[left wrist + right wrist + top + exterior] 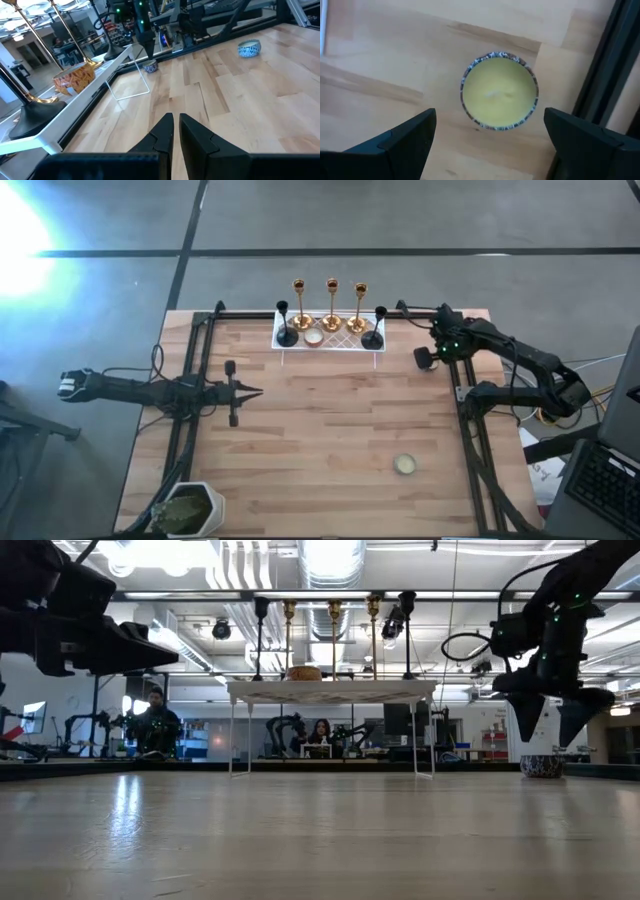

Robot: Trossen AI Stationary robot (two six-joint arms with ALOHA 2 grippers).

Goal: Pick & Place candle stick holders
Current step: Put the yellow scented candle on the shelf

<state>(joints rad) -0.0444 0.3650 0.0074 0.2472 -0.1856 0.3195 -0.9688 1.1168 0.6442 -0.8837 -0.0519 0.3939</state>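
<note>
Placed: three gold sticks (331, 305), two black holders (287, 323), one cup (314, 337) on tray (330, 343) | left: cup (405, 464) on surface (320, 430); another beneath spread right claw (487, 145) | left claw (258, 391) clenched, empty.

Tray (329, 343) at table's (320, 450) far edge, holders on it: three sticks (330, 307) behind, cup (314, 337) in front. Right of tray, probably another cup (499, 90); third cup (404, 465) near front; pot (192, 508) front-left.
</note>
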